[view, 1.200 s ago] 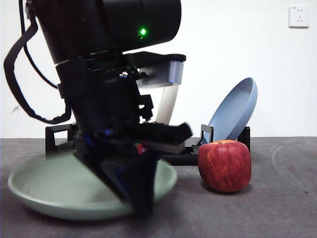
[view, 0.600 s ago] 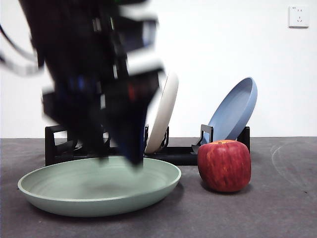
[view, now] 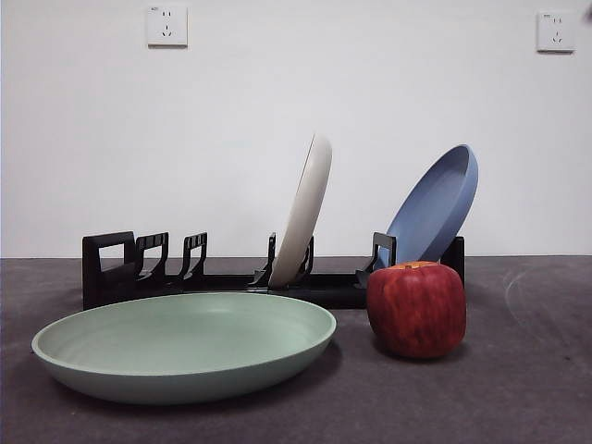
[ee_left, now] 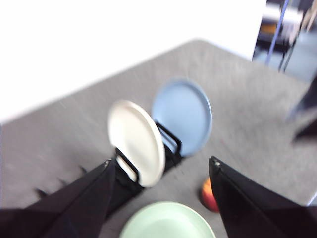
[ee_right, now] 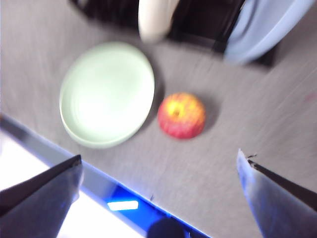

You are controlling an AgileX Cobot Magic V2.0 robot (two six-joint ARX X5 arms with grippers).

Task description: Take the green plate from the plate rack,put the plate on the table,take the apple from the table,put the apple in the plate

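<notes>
Apple (view: 416, 309) beside green plate (view: 185, 344) on counter (view: 518, 388); right end effector (ee_right: 158, 198) high above, wide open, empty; could roll off if pinched off-centre

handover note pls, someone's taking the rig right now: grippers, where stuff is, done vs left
Left gripper: open, empty, high above the plate rack.
Right gripper: open, empty, high above the apple.
Green plate: flat on the table, in front of the rack. Apple stands beside the plate.
Cream plate and blue plate are in the rack.
Done: plate out and set down.
Left: pick the apple, put it in the plate.
</notes>
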